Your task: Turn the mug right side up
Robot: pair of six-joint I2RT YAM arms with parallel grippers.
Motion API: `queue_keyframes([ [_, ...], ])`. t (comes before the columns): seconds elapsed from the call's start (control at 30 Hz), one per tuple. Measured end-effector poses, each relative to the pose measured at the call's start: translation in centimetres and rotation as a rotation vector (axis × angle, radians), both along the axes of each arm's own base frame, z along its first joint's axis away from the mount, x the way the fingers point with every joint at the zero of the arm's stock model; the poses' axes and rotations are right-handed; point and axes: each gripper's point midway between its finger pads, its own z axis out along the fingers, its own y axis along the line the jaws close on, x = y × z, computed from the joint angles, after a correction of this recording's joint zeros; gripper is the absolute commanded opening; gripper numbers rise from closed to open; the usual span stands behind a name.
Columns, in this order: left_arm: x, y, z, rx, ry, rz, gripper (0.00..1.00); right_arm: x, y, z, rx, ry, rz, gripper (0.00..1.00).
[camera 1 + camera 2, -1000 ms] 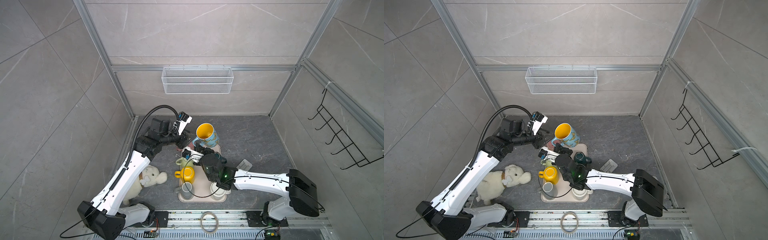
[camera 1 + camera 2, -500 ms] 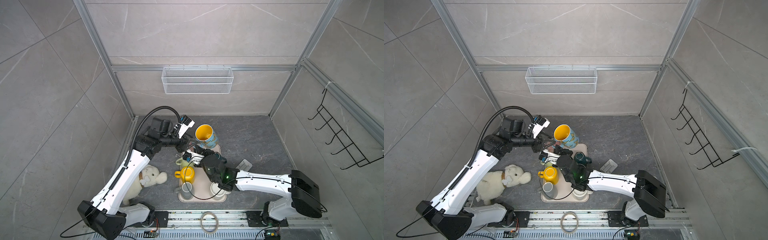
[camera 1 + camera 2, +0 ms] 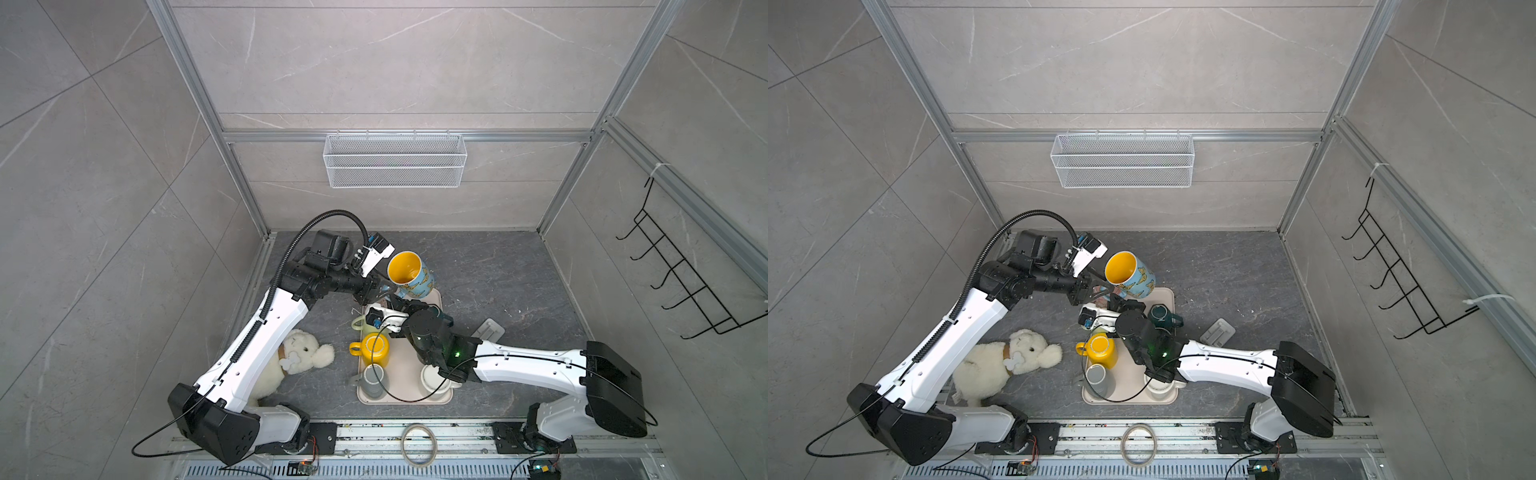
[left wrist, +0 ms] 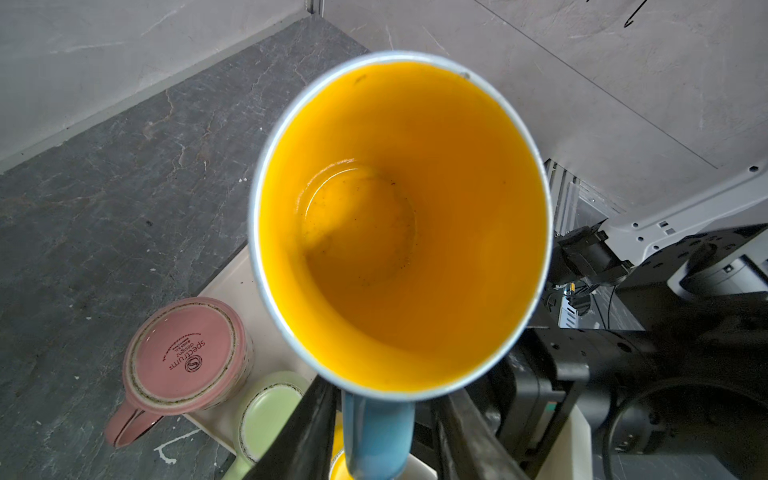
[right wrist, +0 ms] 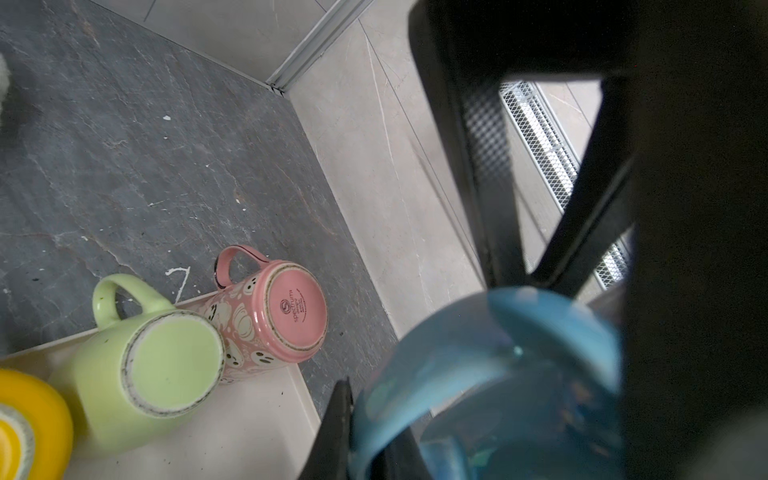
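Mug (image 3: 411,276): blue outside, yellow inside, tilted in the air above the tray's far end, mouth up.
Tray (image 3: 401,358): nearest me, flat on the desk.
Right gripper (image 3: 400,306): I read its jaws as clamped on the mug's handle (image 4: 378,436).
Left gripper (image 3: 384,289): jaws apart, straddling that handle.

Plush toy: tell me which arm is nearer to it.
Left. The left arm runs right alongside the plush toy, its white link overlapping it in both top views. The right arm lies beyond the tray, on its far side from the toy, reaching to the blue mug.
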Motion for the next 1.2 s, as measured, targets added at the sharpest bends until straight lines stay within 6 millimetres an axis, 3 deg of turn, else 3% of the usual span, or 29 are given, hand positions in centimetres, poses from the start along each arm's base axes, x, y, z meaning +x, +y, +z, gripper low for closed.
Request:
queue_keyframes([
  [0.43,-0.4,-0.3,-0.3,-0.009,0.018,-0.035,0.33,-0.4,-0.2,0.1,-0.006,-0.007,0.025,0.00],
  [0.57,-0.7,-0.6,-1.1,-0.002,0.055,-0.056,0.33,-0.2,-0.2,1.5,0.057,-0.027,0.018,0.00],
  [0.77,-0.8,-0.8,-1.0,-0.012,0.058,-0.066,0.32,-0.2,-0.2,1.7,0.069,-0.026,0.016,0.00],
  [0.83,-0.8,-0.7,-1.0,-0.012,0.057,-0.065,0.28,-0.2,-0.2,1.7,0.071,-0.025,0.017,0.00],
  [0.97,0.0,-0.4,-1.1,0.005,0.023,-0.044,0.01,-0.2,-0.1,1.7,0.079,-0.020,0.019,0.00],
  [1.2,0.2,-0.4,-1.2,0.008,0.020,-0.037,0.00,-0.2,-0.2,1.6,0.085,-0.012,0.016,0.00],
])
